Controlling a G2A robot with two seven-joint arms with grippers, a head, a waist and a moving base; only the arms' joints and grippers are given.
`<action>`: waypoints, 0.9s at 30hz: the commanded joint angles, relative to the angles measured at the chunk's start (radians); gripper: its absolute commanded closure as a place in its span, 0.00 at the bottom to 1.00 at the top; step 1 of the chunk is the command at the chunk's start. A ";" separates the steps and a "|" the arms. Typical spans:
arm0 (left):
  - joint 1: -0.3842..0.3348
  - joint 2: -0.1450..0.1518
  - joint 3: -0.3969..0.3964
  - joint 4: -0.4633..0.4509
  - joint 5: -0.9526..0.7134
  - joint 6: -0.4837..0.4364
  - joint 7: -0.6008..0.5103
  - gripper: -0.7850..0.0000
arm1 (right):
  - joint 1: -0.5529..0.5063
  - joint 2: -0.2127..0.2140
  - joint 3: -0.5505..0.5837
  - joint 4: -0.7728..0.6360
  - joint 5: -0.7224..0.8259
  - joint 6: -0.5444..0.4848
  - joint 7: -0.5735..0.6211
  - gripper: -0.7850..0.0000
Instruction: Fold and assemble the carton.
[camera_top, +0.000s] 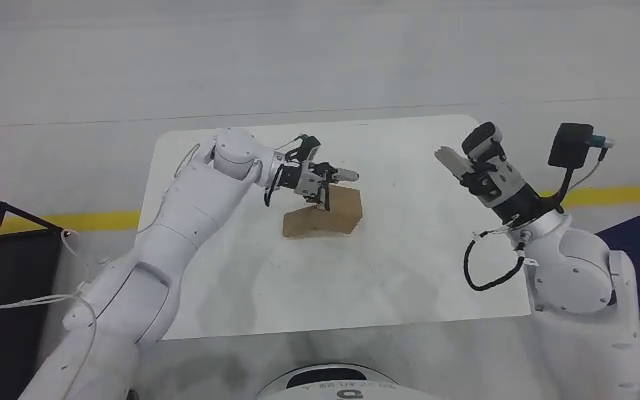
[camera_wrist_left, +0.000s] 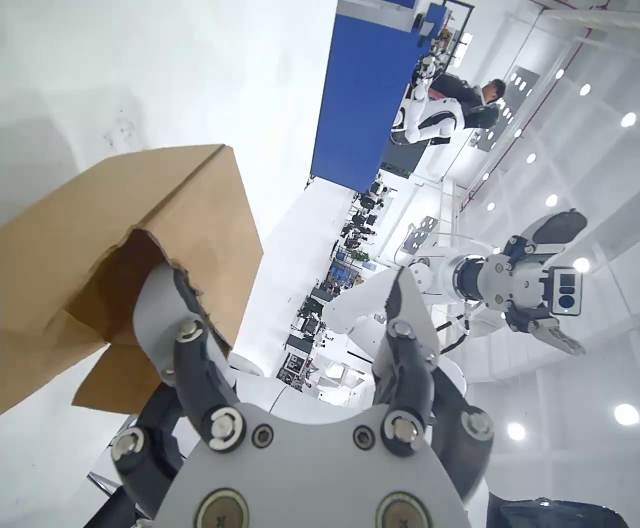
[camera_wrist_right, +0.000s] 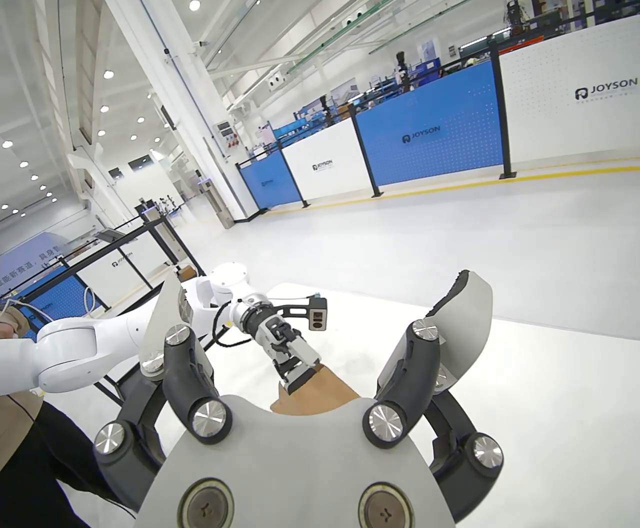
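Carton on the table, both grippers open: a brown carton (camera_top: 325, 214) lies on its side near the middle of the white table (camera_top: 420, 270), with its open end turned toward my left arm.

My left gripper (camera_top: 333, 188) sits at the carton's far upper edge, fingers spread wide. 1 finger (camera_wrist_left: 160, 310) is tucked inside the opening, behind a ragged edge of cardboard. The other stands outside in free air, touching nothing. The 2 do not pinch the wall between them. A small flap (camera_wrist_left: 107, 382) hangs loose below the opening, just beside the tucked finger. The rest of the carton has a box form, with 1 crisp fold line running along its top.

My right gripper (camera_top: 465, 150) hovers above the table's right side, well apart from the carton and pointing across toward it. Its 2 fingers are spread wide as well, with nothing between them. From my right wrist, the carton is seen just past the palm, with the left gripper on its upper end.

A yellow line (camera_top: 90, 220) crosses the grey floor on either side of the table. Blue and white barrier panels (camera_wrist_right: 430, 135) stand along the far side of the hall floor, with a second yellow line running at their feet.
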 joint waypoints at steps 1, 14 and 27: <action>0.008 0.003 -0.019 0.001 -0.023 -0.027 -0.007 0.00 | 0.008 0.000 -0.021 0.005 -0.004 0.001 0.003 0.00; 0.120 0.047 -0.100 -0.044 -0.045 -0.043 -0.039 0.00 | 0.077 0.001 -0.178 0.044 -0.182 0.019 0.050 0.00; -0.007 0.060 -0.086 -0.218 0.151 0.089 -0.013 0.00 | 0.016 0.000 -0.169 0.088 -0.140 0.016 -0.056 0.00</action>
